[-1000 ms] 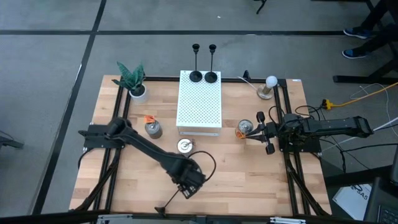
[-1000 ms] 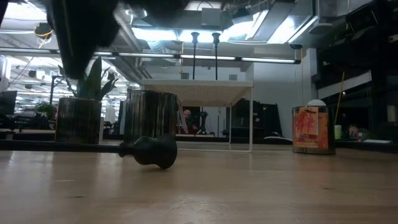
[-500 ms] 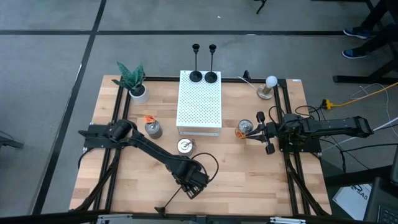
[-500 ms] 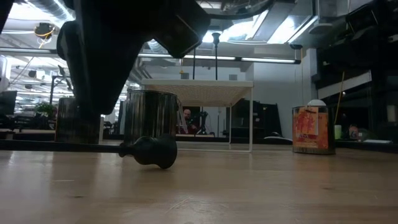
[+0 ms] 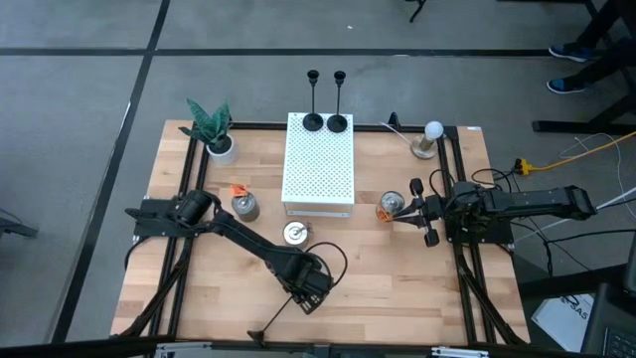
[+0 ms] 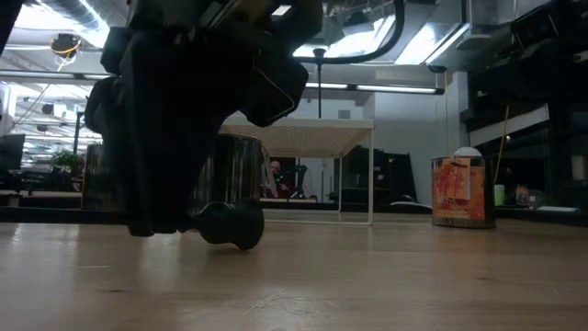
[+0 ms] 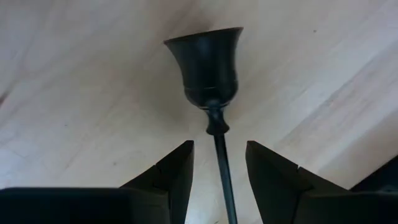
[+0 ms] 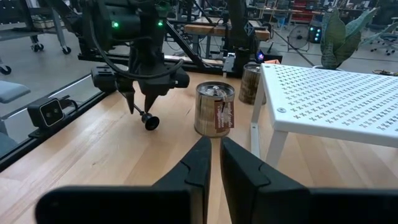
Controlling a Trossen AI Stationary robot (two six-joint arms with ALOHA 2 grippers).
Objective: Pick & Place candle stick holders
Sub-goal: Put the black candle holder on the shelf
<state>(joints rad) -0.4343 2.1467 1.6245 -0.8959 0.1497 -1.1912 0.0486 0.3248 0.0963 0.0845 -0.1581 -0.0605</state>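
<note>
Left gripper (image 5: 303,294) low over the table's (image 5: 397,278) front edge, fingers (image 7: 171,177) parted either side of the thin stem of a fallen candle stick holder (image 7: 210,81) lying flat on the wood, not touching it. Two more candle stick holders (image 5: 325,99) upright at the back edge of the white perforated stand (image 5: 319,164); a silver tin (image 5: 295,233) just behind the left gripper. Right gripper (image 5: 409,207) at the right edge beside an orange-labelled tin (image 5: 390,207), fingers nearly together, holding nothing.
</note>
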